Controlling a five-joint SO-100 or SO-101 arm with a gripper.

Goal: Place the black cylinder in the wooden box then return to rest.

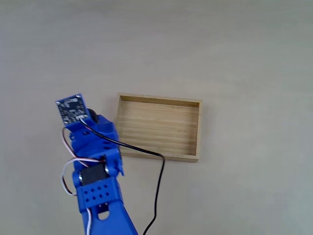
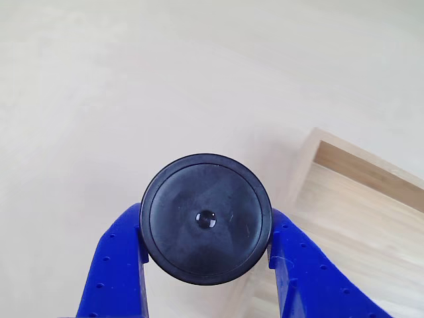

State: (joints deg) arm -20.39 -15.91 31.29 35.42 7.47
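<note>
The black cylinder (image 2: 205,218) shows its round flat top and centre dimple in the other view. It sits tight between the two blue fingers (image 2: 116,265) of my gripper (image 2: 205,224), which is shut on it. The wooden box (image 2: 303,173) lies just to the right of the cylinder there, and the cylinder is outside its corner. In the fixed view the blue arm (image 1: 95,147) reaches up from the bottom left. A sliver of the black cylinder (image 1: 91,114) peeks out beside the wrist's circuit board, left of the wooden box (image 1: 198,129). The box holds nothing.
A small circuit board (image 1: 71,108) rides on the wrist and hides the fingers in the fixed view. A black cable (image 1: 159,191) trails from the arm across the table in front of the box. Pale bare tabletop (image 1: 234,49) surrounds everything.
</note>
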